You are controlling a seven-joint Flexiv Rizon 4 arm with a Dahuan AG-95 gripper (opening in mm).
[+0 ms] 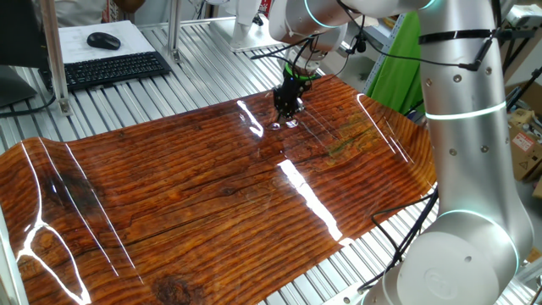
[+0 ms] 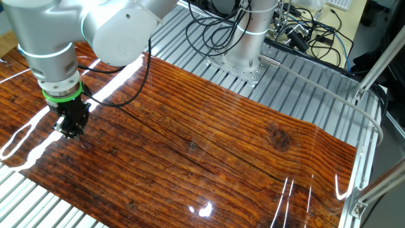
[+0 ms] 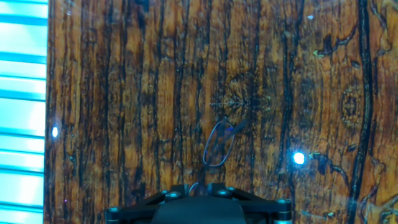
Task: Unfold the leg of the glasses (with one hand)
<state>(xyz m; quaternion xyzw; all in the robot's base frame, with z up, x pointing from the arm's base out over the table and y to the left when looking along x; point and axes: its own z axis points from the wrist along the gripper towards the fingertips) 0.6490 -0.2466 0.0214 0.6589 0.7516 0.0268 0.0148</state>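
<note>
The glasses (image 3: 218,144) lie on the wood-grain mat as a thin, nearly see-through wire frame. One oval lens shows plainly in the hand view. A second arc of the frame reaches down between my fingertips. A short thin line at the lens's upper right may be the leg (image 3: 238,126); I cannot tell it apart for sure. My gripper (image 3: 198,186) is low over the mat, its jaws close together with the near part of the frame between them. In one fixed view the gripper (image 1: 288,108) stands over a faint glint of the glasses (image 1: 285,125). In the other fixed view the gripper (image 2: 71,128) is at the left.
The glossy wood-grain mat (image 1: 195,203) covers a slatted metal table, with bright glare streaks (image 1: 309,199) on it. A keyboard (image 1: 114,69) and mouse (image 1: 103,40) sit at the far left. Cables (image 2: 221,28) and the arm's base (image 2: 243,63) lie behind the mat.
</note>
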